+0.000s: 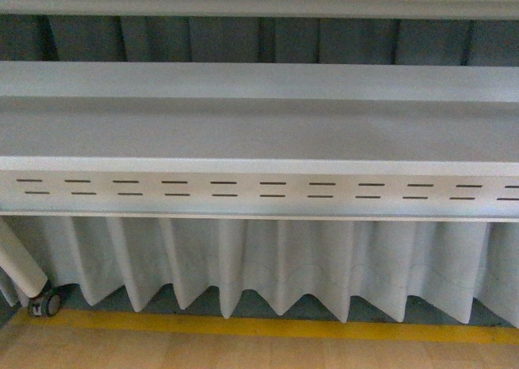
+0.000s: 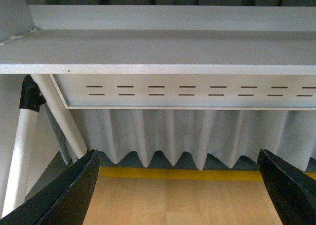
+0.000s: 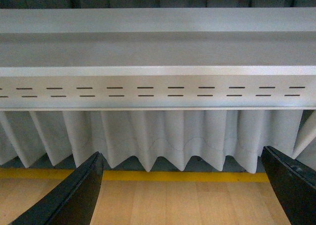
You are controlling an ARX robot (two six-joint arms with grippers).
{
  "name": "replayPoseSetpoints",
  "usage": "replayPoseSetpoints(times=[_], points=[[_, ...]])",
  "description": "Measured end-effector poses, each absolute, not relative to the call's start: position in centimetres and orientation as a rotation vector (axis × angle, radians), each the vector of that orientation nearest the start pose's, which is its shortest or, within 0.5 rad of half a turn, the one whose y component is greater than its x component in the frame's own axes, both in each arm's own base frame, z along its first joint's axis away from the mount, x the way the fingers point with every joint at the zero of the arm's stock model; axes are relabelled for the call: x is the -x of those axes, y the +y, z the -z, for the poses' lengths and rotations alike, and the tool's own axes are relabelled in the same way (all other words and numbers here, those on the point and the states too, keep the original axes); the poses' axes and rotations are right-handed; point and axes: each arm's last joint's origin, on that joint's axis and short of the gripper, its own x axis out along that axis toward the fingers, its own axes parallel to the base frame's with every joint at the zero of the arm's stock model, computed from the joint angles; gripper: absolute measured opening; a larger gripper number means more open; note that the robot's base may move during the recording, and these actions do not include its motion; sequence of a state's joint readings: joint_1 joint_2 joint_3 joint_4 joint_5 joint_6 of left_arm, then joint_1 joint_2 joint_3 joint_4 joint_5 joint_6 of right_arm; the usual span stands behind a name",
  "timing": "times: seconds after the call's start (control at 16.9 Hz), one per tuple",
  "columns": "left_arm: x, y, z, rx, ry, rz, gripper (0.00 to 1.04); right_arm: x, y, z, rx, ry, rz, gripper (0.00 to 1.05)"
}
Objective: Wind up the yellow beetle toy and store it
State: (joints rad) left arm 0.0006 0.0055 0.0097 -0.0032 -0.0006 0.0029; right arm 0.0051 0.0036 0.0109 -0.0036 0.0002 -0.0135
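The yellow beetle toy is out of view in all three views. My left gripper (image 2: 177,190) is open and empty, its two black fingers (image 2: 66,195) spread wide over the wooden floor, facing the white table's front edge. My right gripper (image 3: 182,193) is open and empty too, its black fingers (image 3: 74,198) wide apart, also low in front of the table. Neither arm shows in the front view.
A white table (image 1: 259,134) with a slotted front panel (image 1: 259,189) fills the front view, a pleated white curtain (image 1: 276,263) behind it. A yellow floor stripe (image 1: 259,327) crosses the wooden floor. A white leg with a castor (image 1: 45,302) is at the left.
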Motion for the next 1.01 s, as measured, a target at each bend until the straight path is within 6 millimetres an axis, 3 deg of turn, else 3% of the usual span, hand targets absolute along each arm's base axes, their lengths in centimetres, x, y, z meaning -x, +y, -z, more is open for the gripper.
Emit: replayPoseSetpoints(times=[1.01], points=[[-9.75,0.01,-16.61,-0.003,-0.001,-0.001,0.98,-9.73,0.05,-16.66,0.014,-0.004,-0.005,0.98]])
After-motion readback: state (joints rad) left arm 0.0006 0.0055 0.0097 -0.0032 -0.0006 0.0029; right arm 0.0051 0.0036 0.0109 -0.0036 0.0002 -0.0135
